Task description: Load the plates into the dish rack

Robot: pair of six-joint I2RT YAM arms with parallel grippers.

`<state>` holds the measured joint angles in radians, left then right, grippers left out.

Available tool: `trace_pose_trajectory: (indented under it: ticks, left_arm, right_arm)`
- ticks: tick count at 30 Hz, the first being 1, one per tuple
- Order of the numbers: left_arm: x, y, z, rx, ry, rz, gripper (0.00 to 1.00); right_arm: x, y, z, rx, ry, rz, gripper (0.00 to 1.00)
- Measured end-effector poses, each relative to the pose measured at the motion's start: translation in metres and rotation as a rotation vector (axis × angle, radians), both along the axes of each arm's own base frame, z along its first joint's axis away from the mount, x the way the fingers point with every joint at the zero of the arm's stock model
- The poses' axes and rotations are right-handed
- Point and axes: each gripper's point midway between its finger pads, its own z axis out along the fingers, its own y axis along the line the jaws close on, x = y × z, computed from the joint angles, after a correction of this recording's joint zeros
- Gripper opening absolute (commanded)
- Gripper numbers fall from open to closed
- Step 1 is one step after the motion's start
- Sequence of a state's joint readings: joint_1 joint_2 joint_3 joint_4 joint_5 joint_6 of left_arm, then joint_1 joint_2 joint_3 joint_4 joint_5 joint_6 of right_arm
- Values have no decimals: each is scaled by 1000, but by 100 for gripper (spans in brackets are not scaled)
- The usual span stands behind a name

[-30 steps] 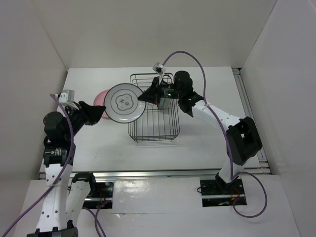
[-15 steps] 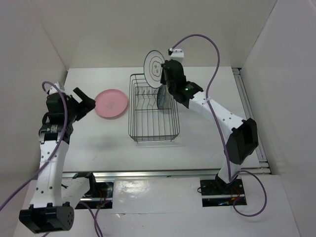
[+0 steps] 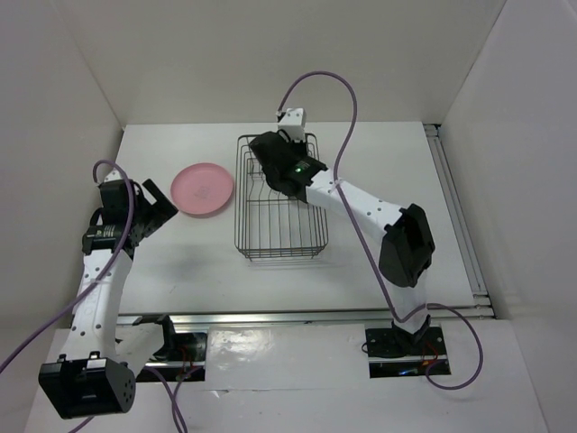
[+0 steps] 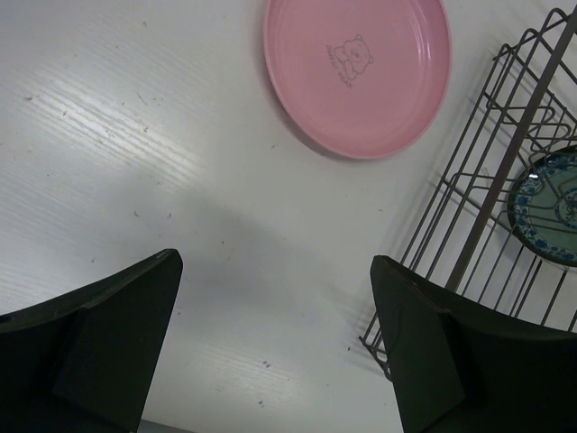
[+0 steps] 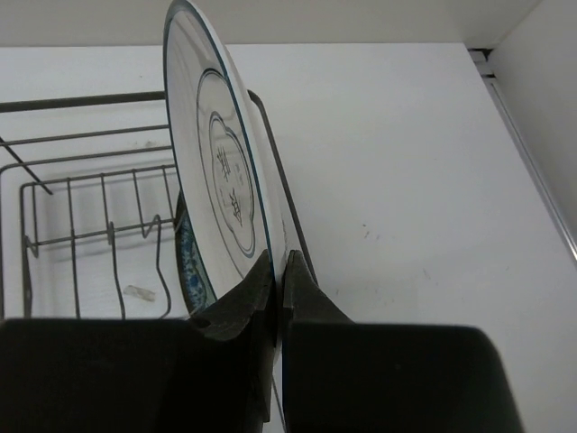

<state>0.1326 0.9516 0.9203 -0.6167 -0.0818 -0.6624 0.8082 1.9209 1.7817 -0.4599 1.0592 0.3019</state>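
My right gripper (image 5: 278,262) is shut on the lower rim of the white plate (image 5: 216,153) with the dark rim, holding it upright on edge at the right side of the dish rack (image 5: 81,135). The dark teal plate (image 5: 184,248) stands just behind it in the rack. I cannot tell whether the white plate rests on the wires. From above, the right gripper (image 3: 270,155) hangs over the rack's (image 3: 281,255) far end. The pink plate (image 4: 356,72) lies flat on the table left of the rack (image 4: 505,180). My left gripper (image 4: 275,262) is open and empty, near the pink plate (image 3: 204,188).
White walls close in the table on the left, back and right. A metal rail (image 3: 455,212) runs along the table's right edge. The right arm's purple cable (image 3: 338,99) loops above the rack. The teal plate (image 4: 550,216) shows through the rack's wires.
The left gripper let go of the white plate, opened wide and drew back left. The right gripper carried the plate over the rack's far end, turned it upright and lowered it.
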Motion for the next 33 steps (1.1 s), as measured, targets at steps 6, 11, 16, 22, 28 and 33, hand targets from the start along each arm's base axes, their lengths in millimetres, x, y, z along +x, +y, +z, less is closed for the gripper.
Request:
trace_pose_trajectory:
  ticks: [6,11,16,22,28,33]
  left_arm:
    - [0,-3,1,-11,-4,-12,100]
    - [0,-4,4,-14,-18,-18,100]
    - [1,-5,6,-17,-27,-23,100]
    - [1,-6,6,-19,-29,-26,100]
    - [1,-6,7,-20,-30,-28,100]
    - [1,-8,7,-26,-31,-36,100]
  right_arm:
    - [0,6,-8,-46,5,-35,0]
    - [4,11,-16,-58,17,-34,0]
    - [8,19,-15,-47,12,-28,0]
    - [10,25,-19,-29,10,-28,0]
    - [11,31,-24,-36,-1,-43,0]
    - [9,34,-24,-32,-2,-39,0]
